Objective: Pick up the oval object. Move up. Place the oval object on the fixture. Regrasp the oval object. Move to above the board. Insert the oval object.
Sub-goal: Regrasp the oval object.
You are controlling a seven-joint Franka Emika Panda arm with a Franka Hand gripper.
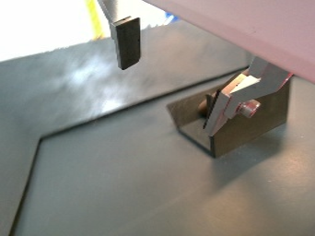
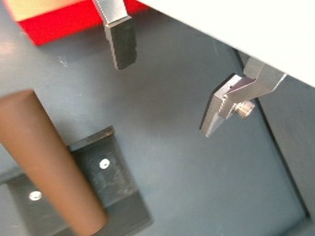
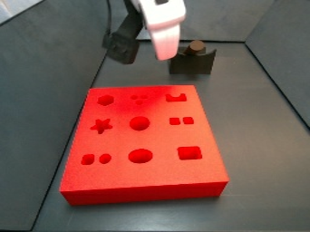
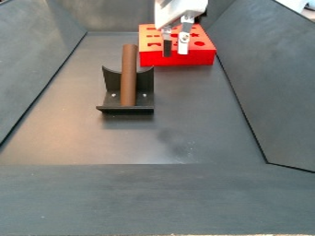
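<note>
Presently, the board (image 3: 143,140) lies just behind the gripper (image 4: 180,41), which hangs with fingers (image 2: 121,44) spread, holding nothing. The fixture (image 4: 127,93) sits well apart from it, bearing the oval object (image 4: 125,71) at a slant.

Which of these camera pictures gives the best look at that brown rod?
A side view shows the oval object best: its whole length leans on the fixture, with the open, empty gripper further back over the board. A wrist view shows it close but cropped. In the remaining side view only its tip shows.
</note>
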